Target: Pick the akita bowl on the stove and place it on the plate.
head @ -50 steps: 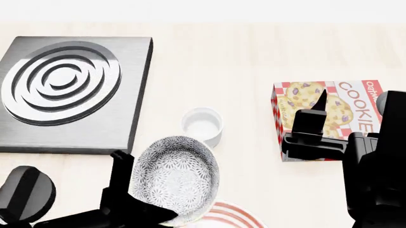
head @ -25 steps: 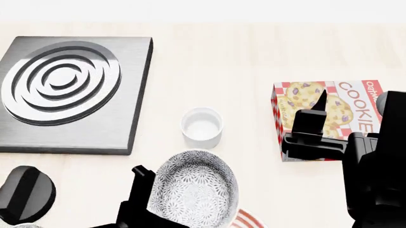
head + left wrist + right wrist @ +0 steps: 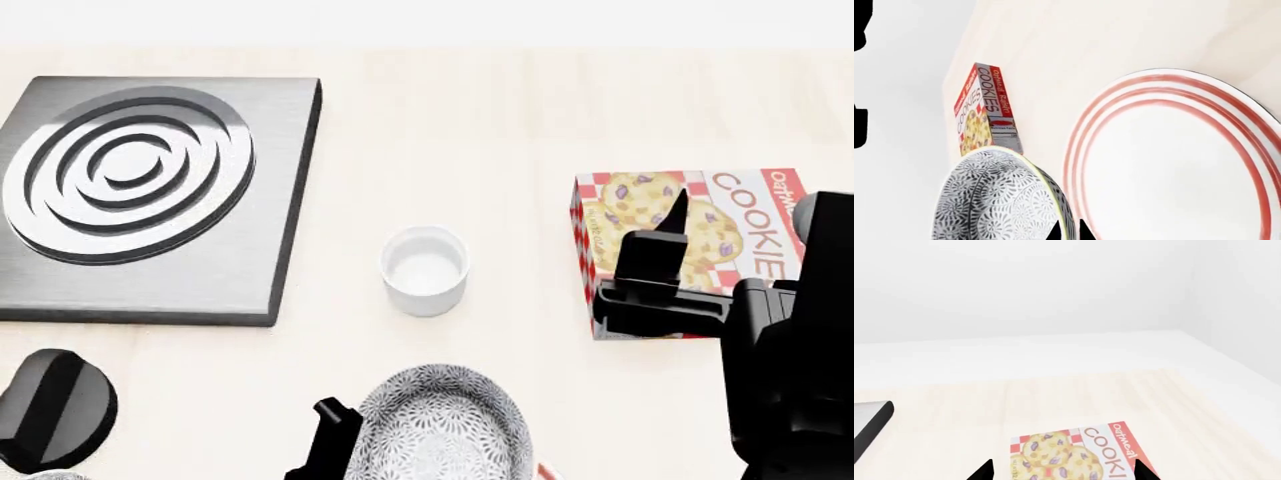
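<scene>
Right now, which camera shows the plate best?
The left wrist view: the plate fills much of the frame, red rings clear, beside the held akita bowl. The head view catches at most a sliver at the bottom edge; the right wrist view shows none.

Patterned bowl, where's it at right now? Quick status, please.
Left gripper shut on crackle-patterned grey-and-white bowl, off the stove. Red-ringed white plate bare, nothing blocking. Right gripper open, idle over cookie box.

We see: stove (image 3: 160, 200) brushed metal | akita bowl (image 3: 441, 425) glossy crackle-patterned ceramic | plate (image 3: 1174, 165) smooth glossy | table (image 3: 534, 120) pale matt wood
</scene>
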`<state>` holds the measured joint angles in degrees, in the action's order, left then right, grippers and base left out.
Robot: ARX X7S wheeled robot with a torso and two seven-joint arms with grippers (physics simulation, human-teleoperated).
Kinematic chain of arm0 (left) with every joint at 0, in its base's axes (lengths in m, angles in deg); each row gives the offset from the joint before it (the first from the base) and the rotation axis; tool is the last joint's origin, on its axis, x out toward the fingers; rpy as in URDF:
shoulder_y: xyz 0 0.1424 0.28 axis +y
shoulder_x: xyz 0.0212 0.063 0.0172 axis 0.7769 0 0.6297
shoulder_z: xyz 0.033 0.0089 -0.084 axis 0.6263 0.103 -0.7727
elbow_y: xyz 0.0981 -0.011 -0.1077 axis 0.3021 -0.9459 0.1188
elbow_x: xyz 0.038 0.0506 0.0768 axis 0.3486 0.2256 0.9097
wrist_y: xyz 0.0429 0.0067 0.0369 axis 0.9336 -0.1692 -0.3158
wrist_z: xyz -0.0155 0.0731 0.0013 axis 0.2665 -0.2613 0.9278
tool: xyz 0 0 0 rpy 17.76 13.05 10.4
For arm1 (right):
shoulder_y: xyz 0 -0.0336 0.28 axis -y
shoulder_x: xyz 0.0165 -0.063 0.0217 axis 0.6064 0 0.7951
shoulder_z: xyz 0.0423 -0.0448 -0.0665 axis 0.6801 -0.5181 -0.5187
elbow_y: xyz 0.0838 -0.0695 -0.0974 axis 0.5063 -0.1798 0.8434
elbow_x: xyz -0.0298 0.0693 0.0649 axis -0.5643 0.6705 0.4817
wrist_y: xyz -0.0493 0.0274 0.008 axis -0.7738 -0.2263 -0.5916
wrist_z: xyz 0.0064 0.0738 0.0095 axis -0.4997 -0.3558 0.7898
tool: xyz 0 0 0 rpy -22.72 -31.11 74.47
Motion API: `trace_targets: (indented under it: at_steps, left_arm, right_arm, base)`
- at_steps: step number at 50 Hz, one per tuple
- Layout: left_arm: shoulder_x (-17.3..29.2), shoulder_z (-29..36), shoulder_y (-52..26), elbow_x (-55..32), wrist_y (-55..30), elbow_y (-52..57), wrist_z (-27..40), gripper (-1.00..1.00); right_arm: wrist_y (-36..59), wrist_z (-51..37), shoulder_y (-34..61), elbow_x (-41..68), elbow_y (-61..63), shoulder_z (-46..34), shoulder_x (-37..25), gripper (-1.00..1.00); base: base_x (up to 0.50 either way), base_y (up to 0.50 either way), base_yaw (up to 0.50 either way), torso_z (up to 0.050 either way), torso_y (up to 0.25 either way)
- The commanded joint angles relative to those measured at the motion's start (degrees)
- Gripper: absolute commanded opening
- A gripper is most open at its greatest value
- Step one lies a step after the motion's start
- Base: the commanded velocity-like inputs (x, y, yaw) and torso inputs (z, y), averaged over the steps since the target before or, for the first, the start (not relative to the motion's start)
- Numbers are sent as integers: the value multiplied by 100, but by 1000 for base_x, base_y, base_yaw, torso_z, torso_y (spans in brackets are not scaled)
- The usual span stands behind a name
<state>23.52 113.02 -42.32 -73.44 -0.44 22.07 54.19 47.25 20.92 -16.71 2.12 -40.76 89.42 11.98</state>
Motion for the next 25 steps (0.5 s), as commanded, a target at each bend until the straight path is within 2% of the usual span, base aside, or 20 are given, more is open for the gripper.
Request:
trace_targets:
  at_steps: [1, 25]
  left_arm:
    - [-202, -97, 115, 181, 54, 28, 23, -100]
    - [-246, 175, 299, 256, -5, 58, 134, -100]
  right_arm:
    - [-12, 81, 4, -56, -17, 100, 77, 100]
    - [-38, 31, 1, 9, -32, 85, 49, 100]
  base:
    - [0, 0, 0, 0, 0]
    - [0, 0, 0, 0, 0]
